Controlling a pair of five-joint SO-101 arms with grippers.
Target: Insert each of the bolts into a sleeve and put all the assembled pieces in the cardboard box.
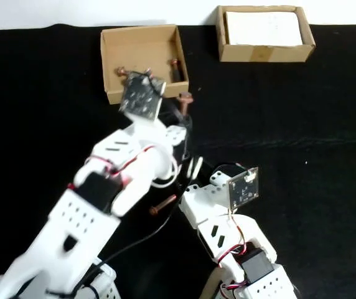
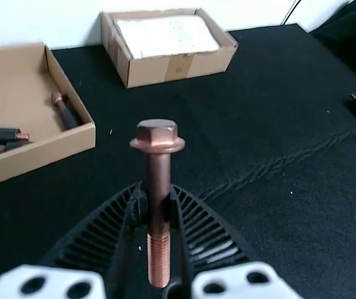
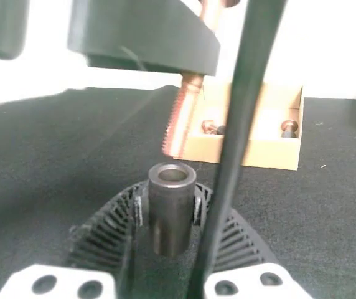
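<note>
Over the black surface, near the cardboard box, my left end effector clamps a bolt and my right end effector grips a sleeve, so I need to centre the threaded tip over the bore, line up both axes, then feed gently.

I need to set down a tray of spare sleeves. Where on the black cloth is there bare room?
Widest bare patch: black cloth right of the right arm, below the cardboard box holding a white sheet. Another lies left of the open cardboard box, beyond the left arm. The middle is crowded: both arms and a loose copper bolt between them.
</note>
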